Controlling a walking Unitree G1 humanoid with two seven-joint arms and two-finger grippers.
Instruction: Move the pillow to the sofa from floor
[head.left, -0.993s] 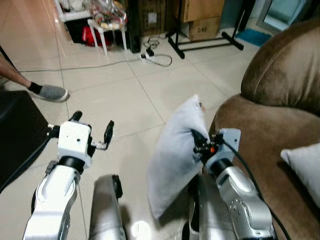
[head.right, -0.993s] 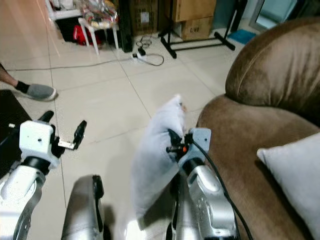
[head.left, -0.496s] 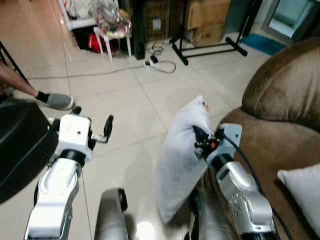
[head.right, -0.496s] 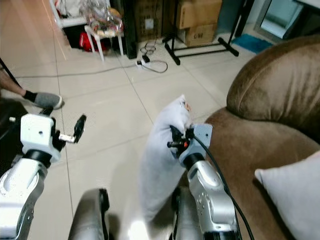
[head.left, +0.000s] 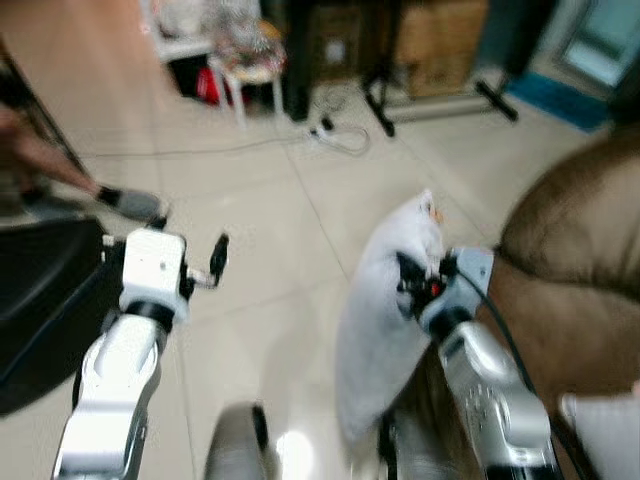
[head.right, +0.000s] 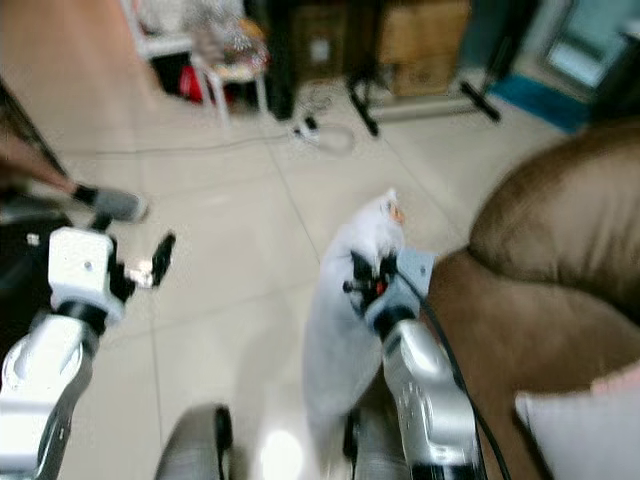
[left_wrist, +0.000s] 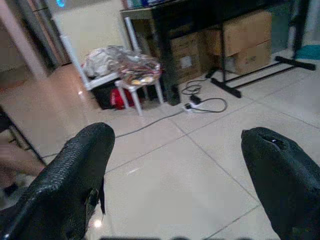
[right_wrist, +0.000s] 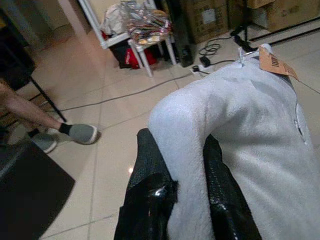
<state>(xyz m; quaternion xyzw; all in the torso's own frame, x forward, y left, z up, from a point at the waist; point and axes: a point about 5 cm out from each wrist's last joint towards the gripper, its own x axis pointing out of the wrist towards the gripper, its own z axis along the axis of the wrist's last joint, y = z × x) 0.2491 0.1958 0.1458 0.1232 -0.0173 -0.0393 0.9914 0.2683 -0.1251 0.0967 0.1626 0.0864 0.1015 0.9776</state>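
Note:
A pale grey pillow (head.left: 385, 300) hangs upright above the tiled floor, just left of the brown sofa (head.left: 575, 270). My right gripper (head.left: 412, 283) is shut on the pillow's upper edge; in the right wrist view both black fingers (right_wrist: 150, 185) pinch a fold of the pillow (right_wrist: 250, 130), which carries an orange tag (right_wrist: 276, 62). My left gripper (head.left: 190, 255) is raised over the floor at the left, open and holding nothing, its fingers (left_wrist: 75, 175) wide apart. A second light pillow (head.right: 585, 430) lies on the sofa seat.
A person's leg and grey shoe (head.left: 130, 203) are on the floor at the far left, beside a black object (head.left: 40, 300). At the back stand a white stool (head.left: 250, 80), cardboard boxes (left_wrist: 245, 40), a black stand's feet (head.left: 440, 105) and a cable with power strip (head.left: 335, 135).
The whole picture has shifted and blurred, so the camera has moved. The pillow stays held in the right gripper, now higher up.

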